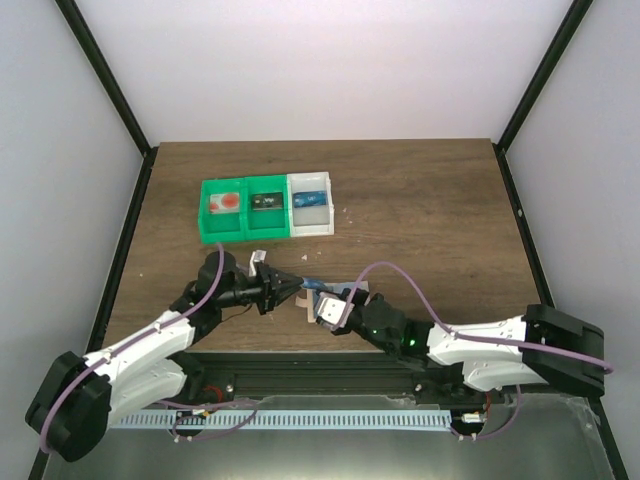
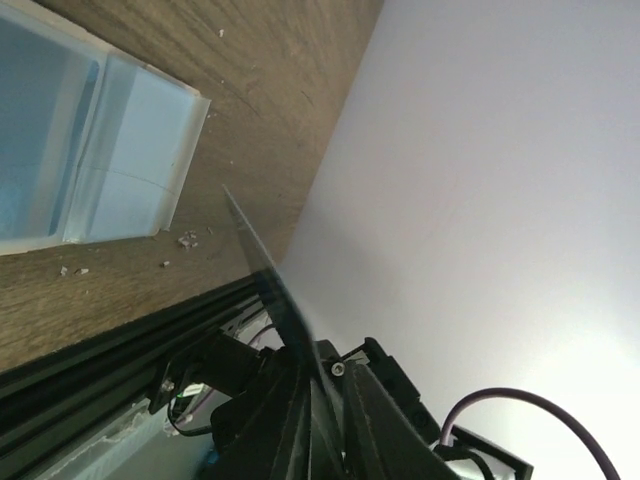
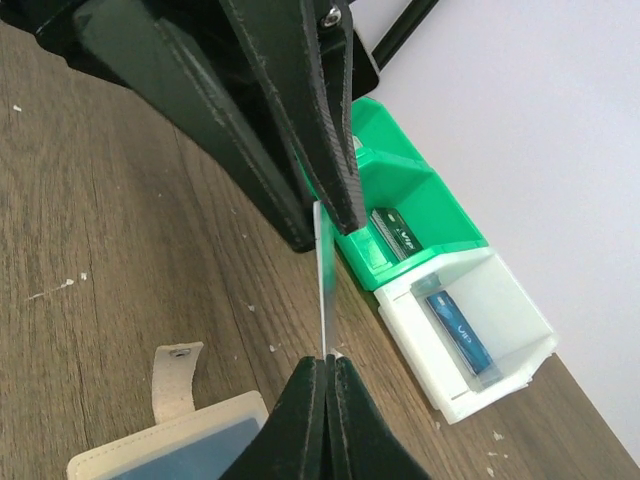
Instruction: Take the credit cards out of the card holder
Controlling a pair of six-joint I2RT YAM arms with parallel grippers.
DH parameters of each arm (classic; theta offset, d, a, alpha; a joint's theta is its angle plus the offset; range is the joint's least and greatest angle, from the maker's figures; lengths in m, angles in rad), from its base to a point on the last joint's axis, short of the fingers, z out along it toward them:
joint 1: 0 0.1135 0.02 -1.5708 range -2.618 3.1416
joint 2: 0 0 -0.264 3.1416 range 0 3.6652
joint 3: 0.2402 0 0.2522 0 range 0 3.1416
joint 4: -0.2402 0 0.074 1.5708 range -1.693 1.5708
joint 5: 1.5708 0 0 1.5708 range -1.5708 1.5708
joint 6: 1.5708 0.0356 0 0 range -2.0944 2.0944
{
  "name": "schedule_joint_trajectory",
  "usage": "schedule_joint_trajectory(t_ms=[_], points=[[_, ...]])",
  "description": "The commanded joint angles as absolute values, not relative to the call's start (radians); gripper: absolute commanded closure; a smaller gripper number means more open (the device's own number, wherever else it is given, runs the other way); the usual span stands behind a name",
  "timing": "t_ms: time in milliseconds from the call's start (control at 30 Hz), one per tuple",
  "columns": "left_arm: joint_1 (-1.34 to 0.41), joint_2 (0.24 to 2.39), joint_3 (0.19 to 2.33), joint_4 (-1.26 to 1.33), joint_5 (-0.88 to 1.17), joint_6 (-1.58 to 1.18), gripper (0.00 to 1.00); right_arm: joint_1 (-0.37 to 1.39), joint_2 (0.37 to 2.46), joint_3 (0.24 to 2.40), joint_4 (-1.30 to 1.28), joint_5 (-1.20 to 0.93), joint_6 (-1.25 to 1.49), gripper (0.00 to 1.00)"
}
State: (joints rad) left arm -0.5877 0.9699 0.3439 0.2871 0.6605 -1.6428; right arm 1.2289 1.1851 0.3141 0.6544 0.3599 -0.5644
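A thin credit card [image 3: 323, 280], seen edge-on, is held above the table between both grippers. My right gripper [image 3: 328, 368] is shut on its near edge. My left gripper [image 3: 322, 205] is closing on its far edge; in the left wrist view the card [image 2: 262, 265] sticks out dark from the left gripper [image 2: 322, 400]. The tan card holder [image 3: 150, 445] lies flat on the table below my right gripper, tab [image 3: 176, 378] up, with a blue card [image 3: 195, 458] still in it. From above, both grippers [image 1: 296, 286] [image 1: 316, 298] meet over the holder [image 1: 302, 299].
A green two-compartment bin [image 1: 245, 210] and a white bin [image 1: 310, 205] stand side by side behind the grippers. The white bin [image 3: 490, 335] holds a dark blue item [image 3: 458, 330]; the green bin [image 3: 415, 195] holds a dark item. Small crumbs lie on the wooden table [image 1: 420, 220].
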Motion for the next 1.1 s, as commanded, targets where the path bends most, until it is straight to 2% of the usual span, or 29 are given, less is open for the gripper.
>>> schedule_joint_trajectory(t_ms=[0, 67, 167, 300, 400, 500, 600, 667, 833, 1067], points=[[-0.586, 0.982, 0.332, 0.336, 0.675, -1.657, 0.92, 1.255, 1.200, 0.338, 0.708, 0.391, -0.596, 0.99], [-0.585, 0.982, 0.327, 0.356, 0.674, -1.659, 1.00, 1.261, 1.207, 0.335, 0.710, 0.396, -0.599, 1.00], [-0.584, 0.980, 0.319, 0.392, 0.667, -1.635, 1.00, 1.272, 1.203, 0.339, 0.682, 0.388, -0.580, 0.97], [-0.582, 0.986, 0.333, 0.421, 0.681, -1.512, 1.00, 1.276, 1.137, 0.338, 0.602, 0.383, -0.443, 0.78], [-0.577, 1.000, 0.386, 0.355, 0.700, -1.323, 1.00, 1.275, 1.018, 0.320, 0.497, 0.359, -0.274, 0.61], [-0.564, 1.013, 0.421, 0.313, 0.718, -1.191, 1.00, 1.274, 0.877, 0.293, 0.389, 0.286, -0.107, 0.39], [-0.546, 1.026, 0.484, 0.218, 0.722, -1.052, 1.00, 1.274, 0.748, 0.284, 0.270, 0.284, 0.028, 0.24], [-0.538, 1.042, 0.548, 0.118, 0.700, -0.940, 1.00, 1.274, 0.675, 0.282, 0.201, 0.294, 0.095, 0.03], [-0.511, 1.132, 0.732, -0.136, 0.626, -0.702, 1.00, 1.275, 0.525, 0.279, 0.066, 0.375, 0.271, 0.00], [-0.380, 1.343, 0.942, -0.247, 0.601, -0.549, 1.00, 1.275, 0.366, 0.309, -0.080, 0.446, 0.420, 0.00]])
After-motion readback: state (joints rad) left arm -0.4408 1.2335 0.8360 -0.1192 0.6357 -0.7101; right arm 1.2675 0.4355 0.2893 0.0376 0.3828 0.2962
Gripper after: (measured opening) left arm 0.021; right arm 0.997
